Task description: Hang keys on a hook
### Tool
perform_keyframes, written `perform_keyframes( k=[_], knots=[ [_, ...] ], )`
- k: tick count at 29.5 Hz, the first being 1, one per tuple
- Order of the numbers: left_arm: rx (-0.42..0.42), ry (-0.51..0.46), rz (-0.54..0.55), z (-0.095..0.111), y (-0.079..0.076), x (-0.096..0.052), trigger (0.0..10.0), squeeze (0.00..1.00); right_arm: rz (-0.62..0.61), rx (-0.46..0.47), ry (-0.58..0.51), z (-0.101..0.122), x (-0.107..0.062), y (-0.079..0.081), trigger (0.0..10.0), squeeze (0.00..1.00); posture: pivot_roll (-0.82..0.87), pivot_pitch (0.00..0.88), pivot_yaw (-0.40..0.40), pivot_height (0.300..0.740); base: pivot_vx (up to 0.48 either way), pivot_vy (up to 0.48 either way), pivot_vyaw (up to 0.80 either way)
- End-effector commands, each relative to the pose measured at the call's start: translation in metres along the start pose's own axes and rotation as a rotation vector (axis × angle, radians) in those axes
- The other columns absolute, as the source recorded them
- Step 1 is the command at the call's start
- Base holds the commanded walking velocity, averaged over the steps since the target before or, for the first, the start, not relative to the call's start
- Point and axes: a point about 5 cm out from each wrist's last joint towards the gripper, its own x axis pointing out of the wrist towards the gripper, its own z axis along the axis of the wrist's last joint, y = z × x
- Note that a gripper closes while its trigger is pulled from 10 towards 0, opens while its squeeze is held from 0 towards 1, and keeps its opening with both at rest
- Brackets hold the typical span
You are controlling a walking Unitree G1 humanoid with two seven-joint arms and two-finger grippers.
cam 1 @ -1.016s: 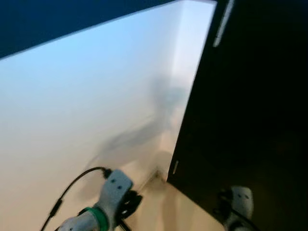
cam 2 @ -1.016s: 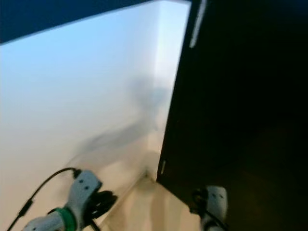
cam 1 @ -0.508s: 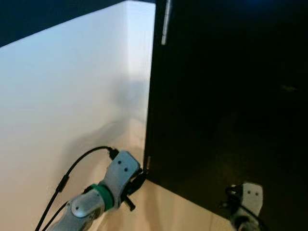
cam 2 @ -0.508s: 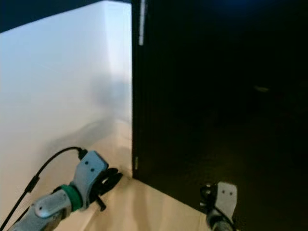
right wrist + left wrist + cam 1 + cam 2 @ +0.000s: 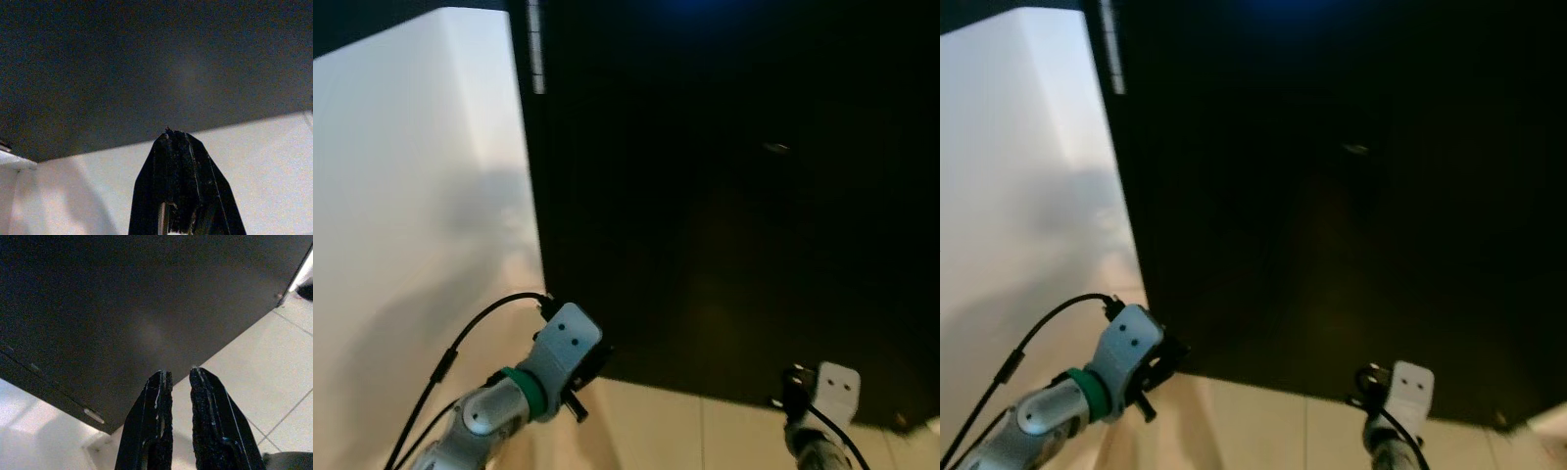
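Pale tiled floor (image 5: 254, 362) beneath the lower edge of a large black door (image 5: 734, 196).

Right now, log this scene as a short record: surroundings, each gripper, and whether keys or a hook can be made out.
Ahead: large black door, close to the robot
Left side: white wall
Floor: pale tiles
Left gripper: low near the door's bottom corner, fingers slightly apart, nothing between them
Right gripper: low before the door's bottom edge, fingers pressed together
Keys: cannot make any out
Hook: cannot tell; a small pale mark sits on the door
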Motion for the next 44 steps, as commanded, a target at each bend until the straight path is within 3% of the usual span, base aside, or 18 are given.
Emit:
perform_keyframes(
  k=[1, 4, 9, 15, 22, 44],
  knots=[
    [0.009, 0.0, 0.027, -0.001, 0.002, 0.002, 10.0, 0.0, -0.033, 0.014, 0.043, -0.011, -0.005, -0.007, 10.0, 0.0, 0.06, 0.086, 0.095, 0.74, 0.0, 0.0, -0.8],
    [0.033, -0.017, 0.095, 0.003, 0.008, 0.002, 10.0, 0.0, -0.036, 0.011, 0.05, -0.012, -0.006, -0.006, 10.0, 0.0, 0.06, 0.086, 0.094, 0.74, 0.0, 0.0, -0.8],
    [0.05, -0.008, 0.073, 0.004, 0.005, 0.001, 10.0, 0.0, -0.033, 0.009, 0.053, -0.013, -0.006, -0.005, 10.0, 0.0, 0.07, 0.086, 0.094, 0.74, 0.0, 0.0, -0.8],
    [0.152, -0.002, 0.043, 0.003, -0.006, 0.002, 10.0, 0.0, -0.025, 0.003, 0.056, -0.013, -0.005, -0.003, 10.0, 0.0, 0.07, 0.087, 0.092, 0.74, 0.0, 0.0, -0.8],
    [0.06, -0.08, 0.036, 0.017, -0.002, 0.008, 10.0, 0.0, -0.028, -0.004, 0.057, -0.013, -0.006, -0.004, 10.0, 0.0, 0.06, 0.085, 0.091, 0.74, 0.0, 0.0, -0.8],
    [0.05, -0.067, 0.138, 0.014, 0.01, 0.009, 10.0, 0.0, -0.01, -0.021, 0.047, -0.01, -0.003, 0.0, 10.0, 0.0, 0.07, 0.076, 0.089, 0.74, 0.0, 0.0, -0.8]
  ],
)
